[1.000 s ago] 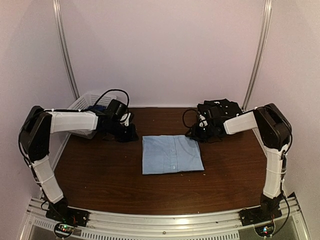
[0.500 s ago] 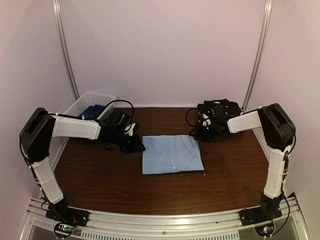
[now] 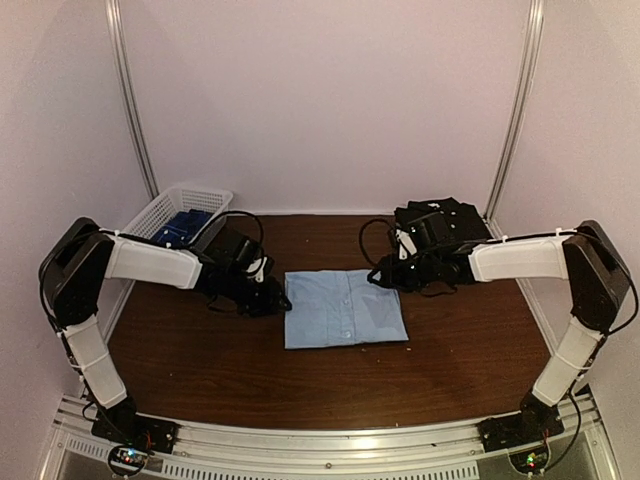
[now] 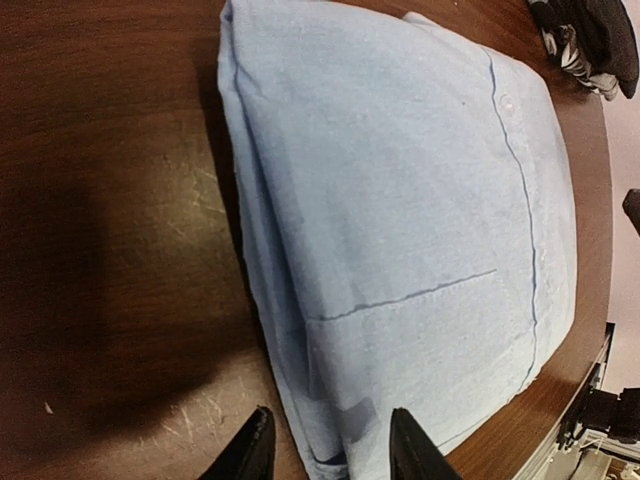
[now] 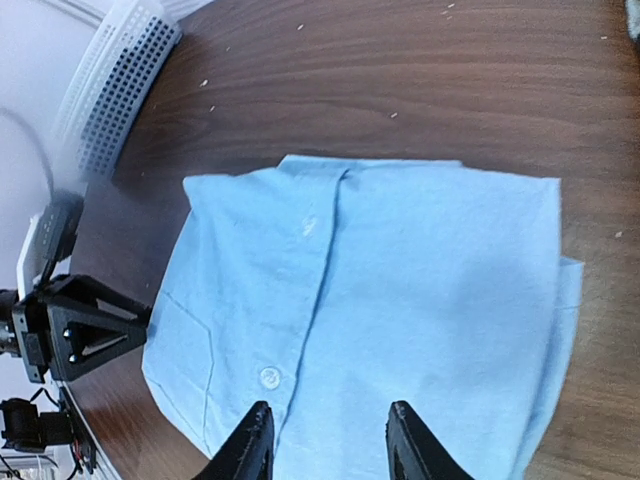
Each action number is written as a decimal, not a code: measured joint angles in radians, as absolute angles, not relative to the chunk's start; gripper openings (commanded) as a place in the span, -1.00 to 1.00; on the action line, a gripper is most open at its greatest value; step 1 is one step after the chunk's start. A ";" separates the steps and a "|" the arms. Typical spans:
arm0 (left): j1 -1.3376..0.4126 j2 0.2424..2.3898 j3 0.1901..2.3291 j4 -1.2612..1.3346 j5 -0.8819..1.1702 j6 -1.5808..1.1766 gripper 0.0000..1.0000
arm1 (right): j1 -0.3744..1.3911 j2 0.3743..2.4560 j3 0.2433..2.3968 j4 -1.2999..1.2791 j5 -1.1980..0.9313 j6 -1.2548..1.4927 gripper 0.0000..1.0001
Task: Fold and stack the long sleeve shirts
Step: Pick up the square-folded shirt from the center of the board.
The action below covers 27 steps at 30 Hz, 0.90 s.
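A folded light blue long sleeve shirt [image 3: 345, 310] lies at the table's middle, button placket up. My left gripper [image 3: 277, 298] is low at its left edge. In the left wrist view the gripper [image 4: 330, 448] is open, with its fingertips either side of the shirt's [image 4: 400, 200] layered edge. My right gripper [image 3: 379, 277] hovers at the shirt's far right corner. It is also open [image 5: 328, 445], over the placket of the shirt [image 5: 400, 300] and beside a button. Folded black shirts [image 3: 440, 222] are piled at the back right, and a patterned edge [image 4: 590, 40] shows there.
A white mesh basket [image 3: 160, 208] stands at the back left with dark blue cloth [image 3: 187, 224] in it. The basket [image 5: 110, 90] also shows in the right wrist view. Walls close in the table's sides and back. Brown tabletop [image 3: 200, 360] surrounds the shirt.
My left arm has swung from beside the basket to the blue shirt's left edge, and its jaws have opened. My right arm has risen a little at the shirt's far right corner.
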<state>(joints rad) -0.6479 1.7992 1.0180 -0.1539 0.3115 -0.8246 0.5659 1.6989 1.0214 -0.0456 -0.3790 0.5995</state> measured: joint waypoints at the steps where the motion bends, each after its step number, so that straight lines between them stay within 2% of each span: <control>1: -0.648 1.799 1.018 -0.152 0.312 -0.825 -0.16 | 0.589 1.699 1.022 -0.048 -0.374 0.601 -0.20; 7: -0.648 1.825 1.019 -0.134 0.311 -0.825 -0.16 | 0.689 1.699 1.022 -0.064 -0.356 0.601 -0.19; 13: -0.653 1.898 1.064 -0.131 0.305 -0.822 -0.22 | 0.712 1.699 1.022 -0.068 -0.321 0.601 -0.20; 20: -0.667 1.946 1.115 -0.134 0.297 -0.832 -0.52 | 0.731 1.699 1.018 -0.067 -0.291 0.601 -0.19; 25: -0.670 1.957 1.119 -0.136 0.298 -0.856 -0.98 | 0.735 1.699 1.001 -0.075 -0.269 0.601 -0.18; 27: -0.671 1.961 1.121 -0.136 0.303 -0.861 -1.00 | 0.735 1.699 1.001 -0.075 -0.265 0.600 -0.18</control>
<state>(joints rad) -0.6708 1.9614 1.1210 -0.1356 0.3027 -0.8608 0.7345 1.6985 1.0012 -0.0753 -0.2646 0.6003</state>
